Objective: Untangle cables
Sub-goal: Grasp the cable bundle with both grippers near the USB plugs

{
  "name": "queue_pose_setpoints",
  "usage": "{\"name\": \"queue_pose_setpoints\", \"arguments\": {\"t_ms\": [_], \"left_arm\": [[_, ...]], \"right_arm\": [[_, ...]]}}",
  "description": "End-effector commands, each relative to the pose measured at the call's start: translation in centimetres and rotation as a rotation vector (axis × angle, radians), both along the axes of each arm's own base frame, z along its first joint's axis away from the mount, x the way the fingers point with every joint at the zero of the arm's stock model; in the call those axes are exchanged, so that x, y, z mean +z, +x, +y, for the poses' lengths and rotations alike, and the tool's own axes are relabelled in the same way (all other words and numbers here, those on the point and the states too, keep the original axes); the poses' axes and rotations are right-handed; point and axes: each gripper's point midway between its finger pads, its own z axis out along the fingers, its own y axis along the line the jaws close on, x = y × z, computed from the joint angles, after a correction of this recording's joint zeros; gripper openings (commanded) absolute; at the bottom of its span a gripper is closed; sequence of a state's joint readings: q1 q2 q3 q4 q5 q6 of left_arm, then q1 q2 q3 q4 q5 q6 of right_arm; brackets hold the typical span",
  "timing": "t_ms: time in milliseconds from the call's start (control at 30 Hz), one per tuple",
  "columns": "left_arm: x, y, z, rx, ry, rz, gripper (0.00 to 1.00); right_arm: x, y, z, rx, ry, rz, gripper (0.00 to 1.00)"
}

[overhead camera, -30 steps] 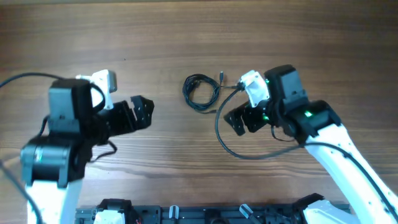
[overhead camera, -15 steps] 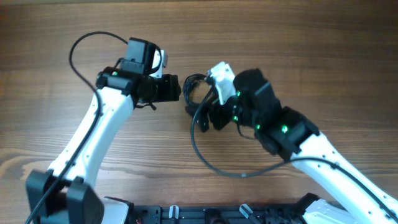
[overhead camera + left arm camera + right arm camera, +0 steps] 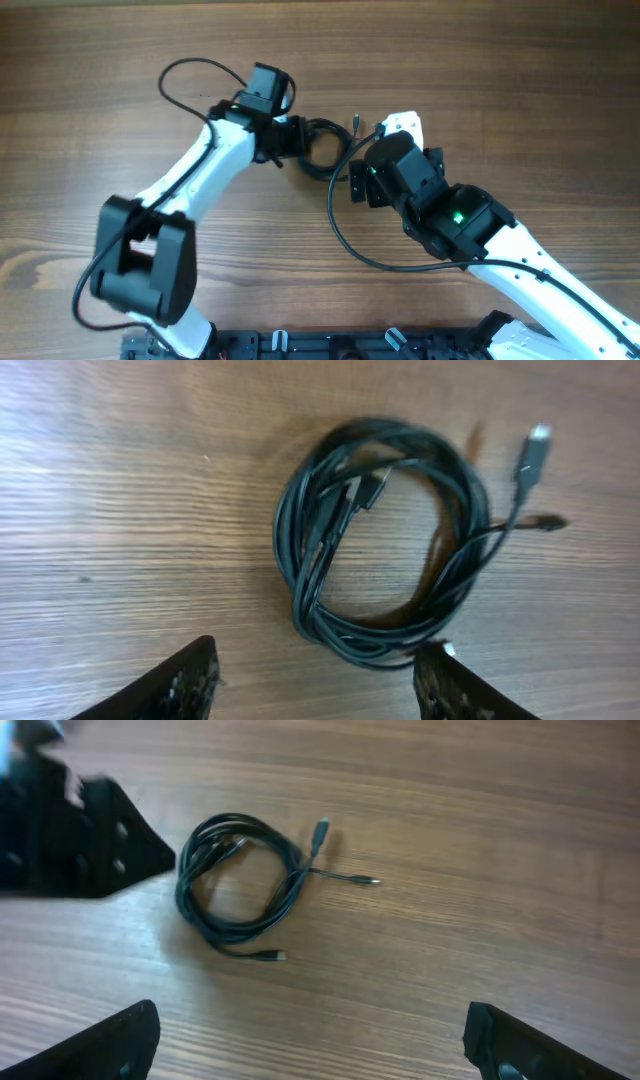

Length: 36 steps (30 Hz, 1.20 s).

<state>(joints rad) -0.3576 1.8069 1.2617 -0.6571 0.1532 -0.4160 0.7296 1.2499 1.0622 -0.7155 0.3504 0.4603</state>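
Wood-grain table (image 3: 520, 60) carries the cables (image 3: 318, 170), wound into one small coil at about 12 o'clock of the overhead view's centre. The left gripper (image 3: 290, 140) sits at the coil's 9 o'clock edge; contact cannot be confirmed from above. The right gripper (image 3: 357, 186) stands at the coil's 4 o'clock, just beside it. In the left wrist view, the coil (image 3: 297, 575) lies flat, with two plug ends (image 3: 533, 450) trailing out at 2 o'clock. The fingers are partly open at 7 and 5 o'clock of the coil and grip nothing. In the right wrist view, the coil (image 3: 200, 915) lies at 10 o'clock, well ahead of the right pincer (image 3: 310, 1045), which is spread wide and empty. Risk: closing on the whole bundle is likely to drag the coil without separating strands. Pulling a plug through a loop may tighten the tangle. With both arms converging, the grippers could collide, or catch the right arm's thick cable (image 3: 335, 225).
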Motion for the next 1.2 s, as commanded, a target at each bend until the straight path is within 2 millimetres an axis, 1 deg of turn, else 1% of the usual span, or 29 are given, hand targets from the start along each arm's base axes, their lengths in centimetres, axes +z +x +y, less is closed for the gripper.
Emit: {"name": "queue_pose_setpoints", "arguments": {"t_ms": [0,67,233,300,367,433,467,500,533,567,700,767,800,867,933,1033,1100,1133,1167], "left_arm": [[-2.9,0.4,-0.4,0.026,0.097,0.01,0.71],[-3.7,0.8,-0.3,0.028,0.13,-0.003,0.73],[-4.6,1.8,-0.8,0.029,0.123,-0.028,0.72],[-5.8,2.0,-0.9,0.028,0.127,-0.02,0.74],[-7.1,1.6,-0.8,0.026,0.14,0.01,0.74],[-7.9,1.3,-0.7,0.021,0.148,0.028,0.74],[-8.1,1.2,-0.7,0.02,0.15,0.035,0.69],[-8.2,1.1,-0.7,0.019,0.152,0.038,0.6],[-8.2,1.1,-0.7,0.018,0.154,0.041,0.45],[-8.2,1.0,-0.8,0.016,0.154,0.041,0.36],[-8.2,0.6,-0.9,0.008,0.16,0.053,0.28],[-8.4,0.0,-0.9,0.002,0.171,0.075,0.25],[-8.4,-0.3,-0.8,-0.005,0.177,0.085,0.2],[-7.7,-0.9,-0.6,-0.011,0.183,0.095,0.05],[-6.1,-0.6,-0.8,-0.023,0.171,0.06,0.04],[-2.9,0.1,-1.1,-0.027,0.14,-0.017,0.04],[-1.4,0.3,-1.3,-0.026,0.121,-0.049,0.04],[-0.7,0.3,-1.6,-0.031,0.1,-0.058,0.04],[0.5,0.0,-2.5,-0.051,0.041,-0.063,0.04]], "right_arm": [[0.1,0.0,-1.1,-0.06,-0.017,-0.001,1.0],[-0.3,-0.4,-1.5,-0.06,-0.037,0.02,1.0],[-0.8,-0.9,-1.9,-0.058,-0.059,0.048,1.0],[-0.9,-1.0,-1.8,-0.053,-0.057,0.054,1.0],[-1.0,-1.2,-1.6,-0.043,-0.045,0.065,1.0],[-1.0,-1.2,-1.6,-0.043,-0.045,0.064,1.0],[-1.0,-1.2,-1.6,-0.043,-0.046,0.064,1.0],[-1.0,-1.2,-1.6,-0.043,-0.046,0.065,1.0],[-1.1,-1.2,-1.6,-0.043,-0.048,0.067,1.0],[-1.3,-1.2,-1.5,-0.043,-0.05,0.071,1.0],[-2.1,-1.1,-1.1,-0.033,-0.056,0.098,1.0],[-2.9,-1.0,-0.4,-0.014,-0.046,0.122,1.0],[-3.5,-0.9,0.0,-0.007,-0.045,0.139,1.0],[-4.8,-0.7,0.5,-0.001,-0.057,0.17,1.0],[-5.4,-0.6,0.8,0.001,-0.061,0.186,1.0],[-5.3,-0.6,1.6,0.022,-0.024,0.19,1.0],[-5.2,-0.4,1.7,0.023,-0.016,0.181,1.0],[-5.1,-0.3,1.8,0.024,-0.013,0.176,1.0],[-5.0,-0.1,2.0,0.025,-0.006,0.166,1.0]]}}
